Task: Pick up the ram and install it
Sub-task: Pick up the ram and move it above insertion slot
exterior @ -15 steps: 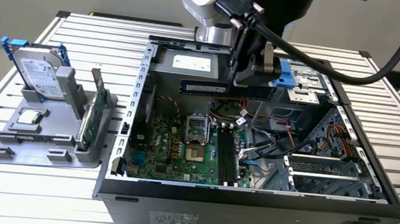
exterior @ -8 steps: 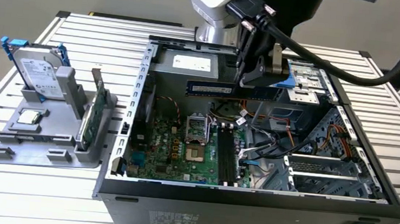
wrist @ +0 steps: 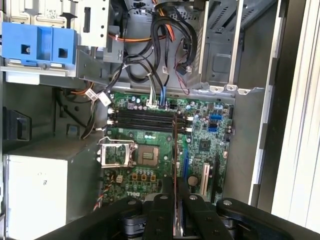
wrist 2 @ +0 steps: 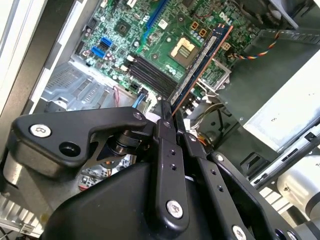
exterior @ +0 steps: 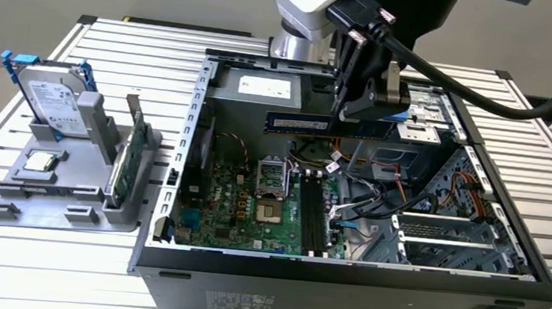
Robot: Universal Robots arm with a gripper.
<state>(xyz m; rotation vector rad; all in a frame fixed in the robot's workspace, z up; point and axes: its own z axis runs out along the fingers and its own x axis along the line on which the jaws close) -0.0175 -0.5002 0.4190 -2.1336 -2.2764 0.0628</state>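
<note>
ram (exterior: 299,124), light, stiff and fragile, is clamped across its flat faces by the gripper (exterior: 340,123), seemingly toward its 3 o'clock end in the exterior view.

Matt black claw (wrist 2: 169,114), metal case (exterior: 196,110)

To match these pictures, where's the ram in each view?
Exterior view: ram held level in the gripper, above the open case.
Second wrist view: ram slanting from the gripper across the motherboard.
First wrist view: ram edge-on, a thin line over the motherboard.
Shared landmark: CPU socket.
</note>
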